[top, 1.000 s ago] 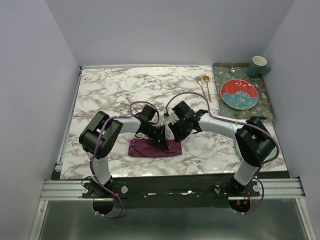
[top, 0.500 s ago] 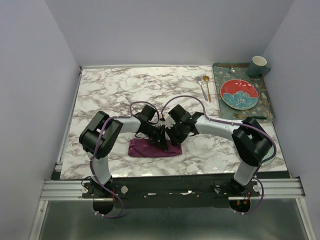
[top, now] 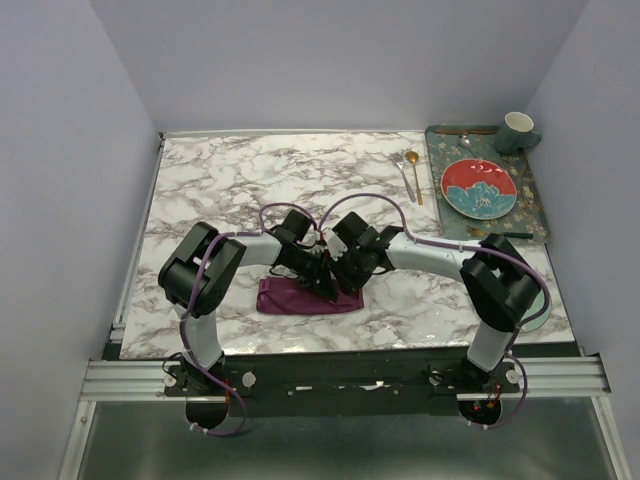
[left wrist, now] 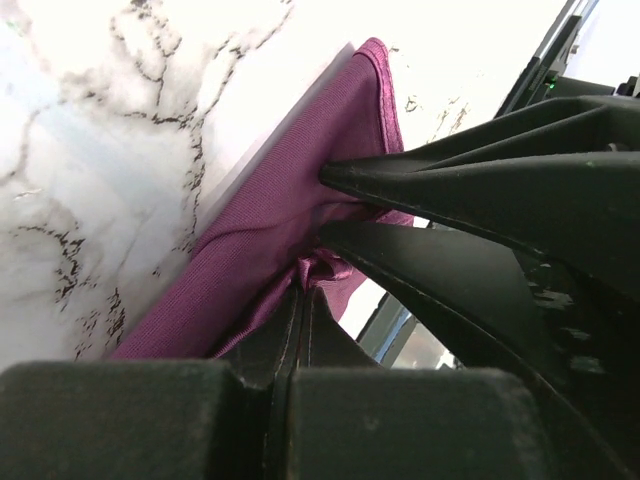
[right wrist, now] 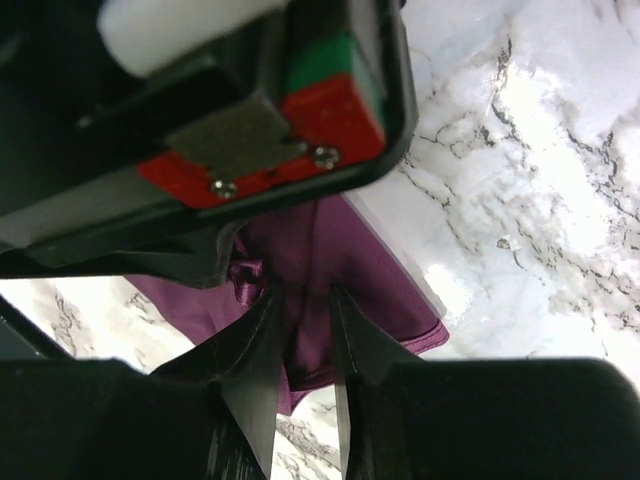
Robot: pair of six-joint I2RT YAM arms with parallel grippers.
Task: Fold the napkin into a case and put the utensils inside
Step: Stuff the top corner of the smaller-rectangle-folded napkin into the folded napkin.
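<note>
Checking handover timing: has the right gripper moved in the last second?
Yes. The right gripper has slid left, away from the tray and further over the napkin.

white marble table (top: 220, 180) with grey veins. plum-purple napkin (top: 285, 298) lies on it at 6 o'clock near the front edge, folded into a long flat strip running left to right, middle part hidden from above. silver fork (top: 403, 178) and gold spoon (top: 415, 180) lie side by side at 1 o'clock, apart from the napkin. patterned teal tray (top: 447, 140) sits at 2 o'clock along the right edge, just beside the spoon.
</note>
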